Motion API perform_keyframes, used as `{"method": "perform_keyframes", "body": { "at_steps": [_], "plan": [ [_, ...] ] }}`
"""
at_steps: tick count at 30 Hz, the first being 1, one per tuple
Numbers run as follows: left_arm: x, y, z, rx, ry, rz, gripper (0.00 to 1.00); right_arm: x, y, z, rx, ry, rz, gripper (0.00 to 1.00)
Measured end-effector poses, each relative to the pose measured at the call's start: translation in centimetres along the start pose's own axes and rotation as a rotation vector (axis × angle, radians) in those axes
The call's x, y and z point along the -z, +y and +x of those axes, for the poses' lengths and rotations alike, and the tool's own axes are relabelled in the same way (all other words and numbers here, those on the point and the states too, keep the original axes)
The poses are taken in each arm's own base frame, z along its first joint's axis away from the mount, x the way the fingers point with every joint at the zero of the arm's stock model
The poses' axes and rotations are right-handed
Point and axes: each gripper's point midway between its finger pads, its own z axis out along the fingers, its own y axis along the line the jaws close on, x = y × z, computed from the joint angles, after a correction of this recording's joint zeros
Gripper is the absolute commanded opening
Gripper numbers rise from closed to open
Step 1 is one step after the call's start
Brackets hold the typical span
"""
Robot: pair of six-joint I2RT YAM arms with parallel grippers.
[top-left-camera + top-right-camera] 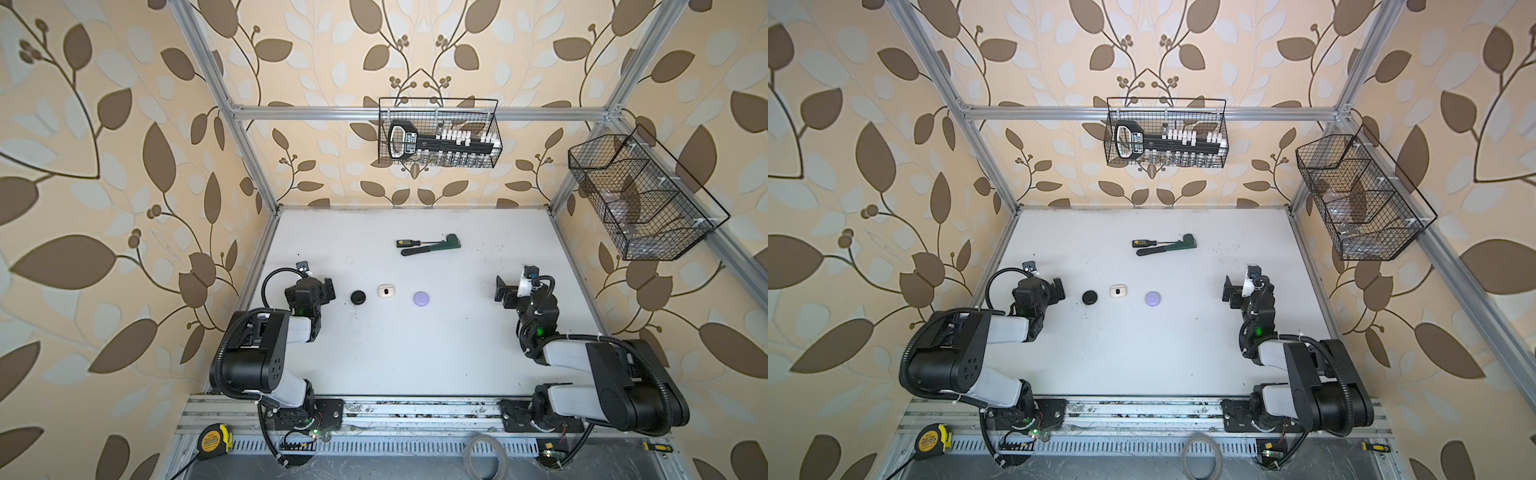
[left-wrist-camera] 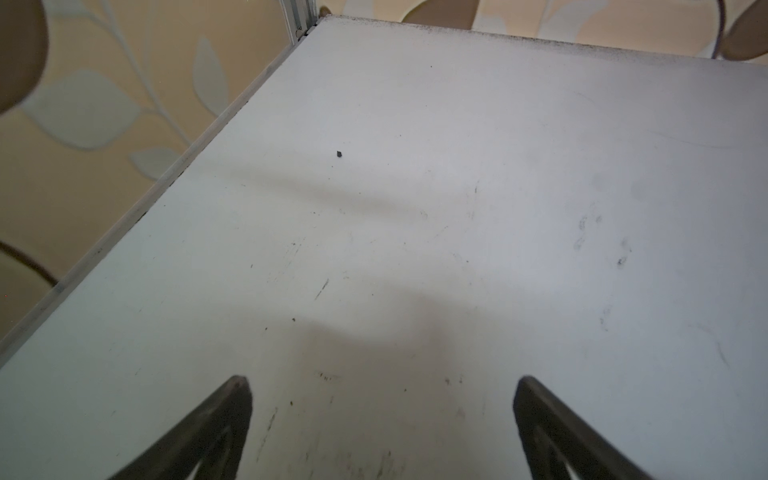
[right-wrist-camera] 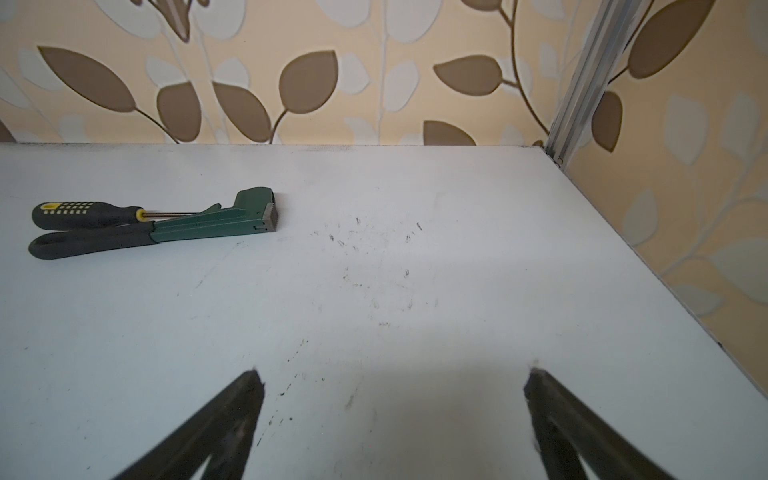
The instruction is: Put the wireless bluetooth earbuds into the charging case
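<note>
— What are your tools doing?

— My left tool is hanging over the worktop with its jaws standing wide apart, gripping nothing. My right tool is hanging spread just as wide, and it is empty too.

— And where are the earbuds sitting?

— I am not making them out; they are too small to tell. Three cases are lying in a row between my tools. The black case is lying just beside my left tool, the white case next along, and the lavender case past that, well apart from my right tool.

— Anything else?

— A staple hammer and a screwdriver are lying touching each other, out ahead of both tools toward the back wall.
</note>
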Motion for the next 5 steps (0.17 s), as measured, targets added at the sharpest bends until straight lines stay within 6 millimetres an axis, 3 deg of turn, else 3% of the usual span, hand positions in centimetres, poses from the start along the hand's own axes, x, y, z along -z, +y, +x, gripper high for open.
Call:
{"method": "perform_keyframes", "body": {
  "at_steps": [5],
  "plan": [
    [-0.01,-0.01,-0.03,0.000,0.000,0.000,0.99,-0.07,-0.53,0.03,-0.007,0.002,0.003,1.00]
  ]
}}
